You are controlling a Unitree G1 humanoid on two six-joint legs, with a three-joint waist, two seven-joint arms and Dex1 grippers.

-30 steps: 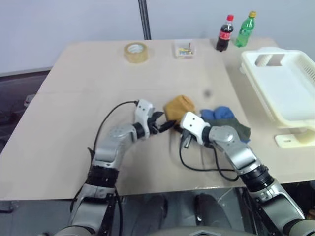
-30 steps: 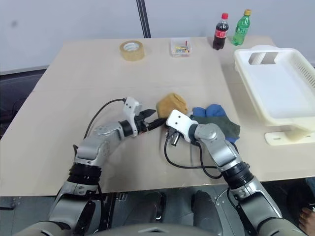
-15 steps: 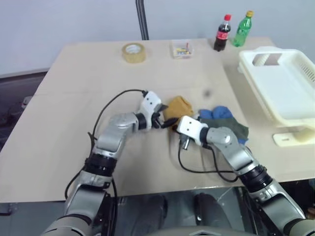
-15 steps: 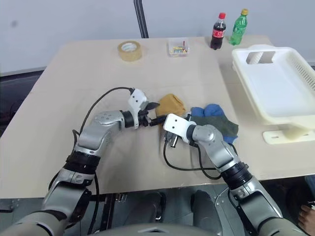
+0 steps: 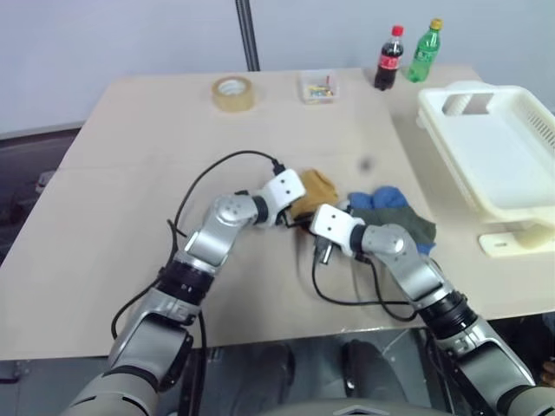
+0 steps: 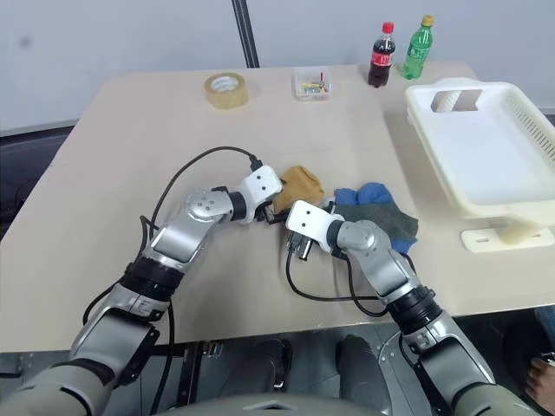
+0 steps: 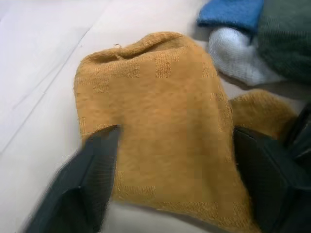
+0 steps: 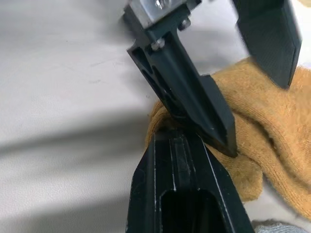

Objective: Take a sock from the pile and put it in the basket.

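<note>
The smooth tan table carries everything, and at its right edge sits the basket, a white rectangular plastic tray with slotted sides and a handle hole at its far end, its long axis running away from the robot; no sock is in it. Near the table's middle lies the pile: a blue sock and a dark grey-green one in a soft knit, spreading toward the basket, with a white-toed bit showing between them in the left wrist view.

Beside the pile, on its left, lies the mustard sock, coarse ribbed knit, folded into a rounded lump, its cuff end pointing toward the far side of the table.

A second ago the left gripper stood short of this sock with its fingers spread wider; now it has reached in and rolled, its two black fingers straddling the sock, one on each side, still well open and probably not yet pinching it.

The right gripper has kept its place, fingers clamped together on the sock's near edge, touching a left finger.

At the far edge stand a tape roll, a small clear box and two bottles.
</note>
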